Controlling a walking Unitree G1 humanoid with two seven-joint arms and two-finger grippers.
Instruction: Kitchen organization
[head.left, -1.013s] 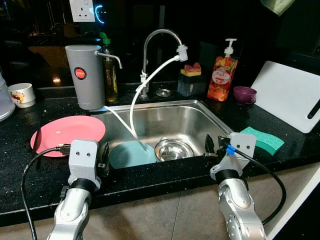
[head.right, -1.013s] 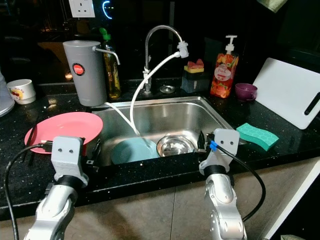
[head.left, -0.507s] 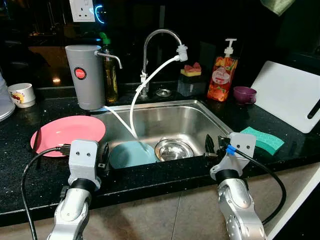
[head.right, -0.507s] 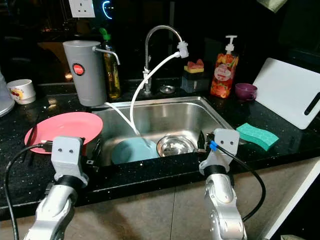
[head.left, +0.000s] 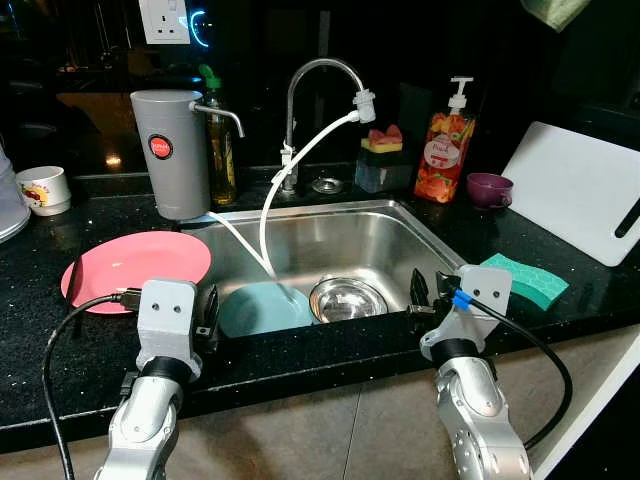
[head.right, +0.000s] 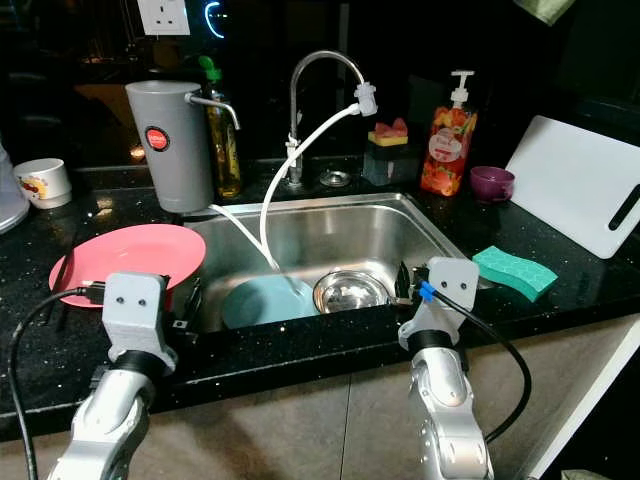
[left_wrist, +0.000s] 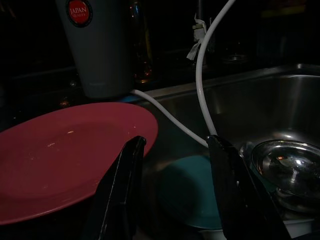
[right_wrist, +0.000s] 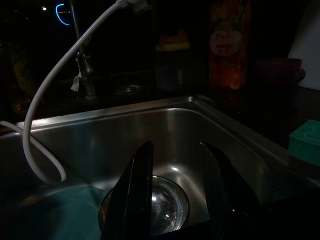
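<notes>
Black speckled counter (head.left: 60, 350) ran across the lower half of the frame, with a steel sink (head.left: 330, 240) set in its middle. At the lower left, the left gripper (left_wrist: 172, 150) hovered over the sink's front edge, its fingers apart and holding nothing. Just beyond it, to the left, a pink plate (head.left: 135, 265) lay flat on the counter. Below it, in the sink, lay a teal plate (head.left: 262, 308). At the lower right, the right gripper (right_wrist: 175, 165) was also spread open and empty, above the front rim. Ahead of it a steel bowl (head.left: 347, 298) sat in the sink, just beside the teal plate. A white hose (head.left: 275, 195) hung from the faucet (head.left: 320, 75) down into the basin, between the two grippers. Near the right gripper a green sponge (head.left: 525, 280) lay on the counter. At the back stood a grey dispenser (head.left: 172, 150), a soap bottle (head.left: 445, 150), a purple cup (head.left: 488, 188) and a white cutting board (head.left: 580, 185).
</notes>
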